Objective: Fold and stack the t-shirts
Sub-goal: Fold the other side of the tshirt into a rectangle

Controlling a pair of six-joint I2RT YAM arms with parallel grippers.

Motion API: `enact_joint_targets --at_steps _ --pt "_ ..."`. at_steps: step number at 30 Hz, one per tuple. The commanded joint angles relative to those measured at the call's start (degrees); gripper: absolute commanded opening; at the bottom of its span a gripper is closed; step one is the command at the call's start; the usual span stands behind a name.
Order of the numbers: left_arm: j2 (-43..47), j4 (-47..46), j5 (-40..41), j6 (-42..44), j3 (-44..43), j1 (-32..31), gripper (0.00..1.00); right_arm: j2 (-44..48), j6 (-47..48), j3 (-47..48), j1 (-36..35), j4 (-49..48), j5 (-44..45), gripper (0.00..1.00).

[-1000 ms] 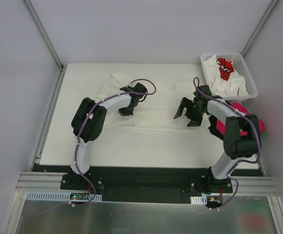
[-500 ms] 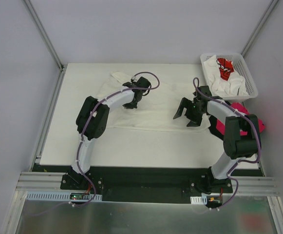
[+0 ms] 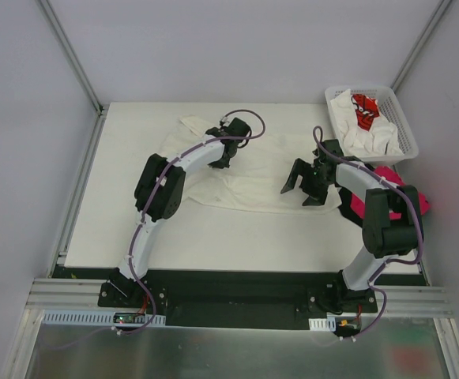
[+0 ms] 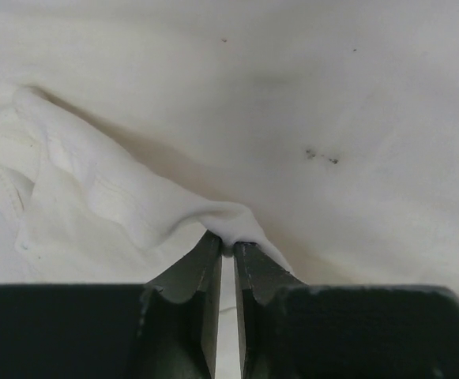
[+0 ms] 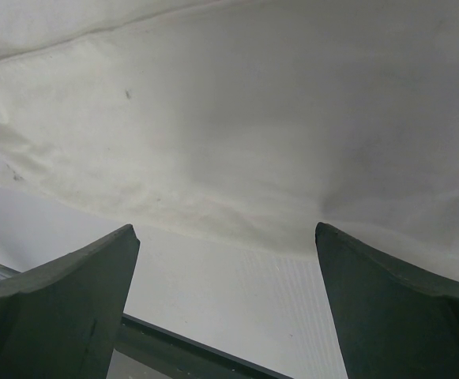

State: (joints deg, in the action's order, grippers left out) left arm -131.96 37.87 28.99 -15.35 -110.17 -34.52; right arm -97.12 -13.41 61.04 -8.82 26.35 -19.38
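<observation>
Left gripper [image 4: 227,246]: jaws pressed nearly together, pinching a raised ridge of cream cloth between the tips.
Left gripper position: in the top view it [image 3: 220,159] sits over the far-left part of the spread shirt, with the arm reaching out across the cloth.
Right gripper [image 5: 225,230]: jaws wide apart, holding nothing, hanging over the shirt's near hem.
Right gripper position: in the top view it [image 3: 302,189] is at the right end of the shirt, well apart from the left gripper.
Cream t-shirt [image 3: 254,180]: lying spread in the middle of the table, rumpled into folds beside the left fingertips, with a few dark specks on the fabric.
White t-shirt with red print [image 3: 364,110]: crumpled in the basket among other white cloth.
Magenta t-shirt [image 3: 417,201]: at the table's right edge, partly hidden behind the right arm.
Basket [image 3: 404,118]: white plastic lattice, at the far right corner.
Table [image 3: 134,142]: white top.
</observation>
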Motion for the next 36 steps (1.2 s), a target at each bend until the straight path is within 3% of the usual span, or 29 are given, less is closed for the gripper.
enact_joint_targets --at_steps 1,4,6,15,22,27,30,36 --pt "0.04 0.37 0.27 2.17 -1.89 -0.19 0.11 2.90 0.22 -1.00 0.12 0.54 -0.31 0.96" --pt "0.48 0.45 0.28 3.57 -0.75 -0.11 0.35 3.69 0.40 -1.27 0.47 0.55 -0.14 0.96" --pt "0.56 0.45 1.15 4.10 -0.22 -0.02 0.44 4.04 0.58 -1.44 0.73 0.55 -0.14 0.96" --pt "-1.63 0.45 1.42 4.81 -4.96 0.77 0.43 3.61 0.49 -1.62 0.91 0.02 -0.49 0.96" --pt "-6.99 0.45 -0.78 6.83 -15.84 0.86 0.44 2.99 0.31 -1.27 0.91 -0.25 -1.19 0.96" --pt "-9.80 0.54 -2.36 8.50 -19.12 0.95 0.46 4.31 0.58 -1.36 0.91 0.19 -0.84 0.96" --pt "-7.54 1.07 -1.23 7.71 -17.19 0.86 0.47 4.48 0.67 -1.27 0.91 0.28 -1.10 0.96" --pt "8.43 1.42 1.85 -0.63 0.72 0.86 0.46 4.05 0.93 -1.09 0.91 -0.07 -1.98 0.96"
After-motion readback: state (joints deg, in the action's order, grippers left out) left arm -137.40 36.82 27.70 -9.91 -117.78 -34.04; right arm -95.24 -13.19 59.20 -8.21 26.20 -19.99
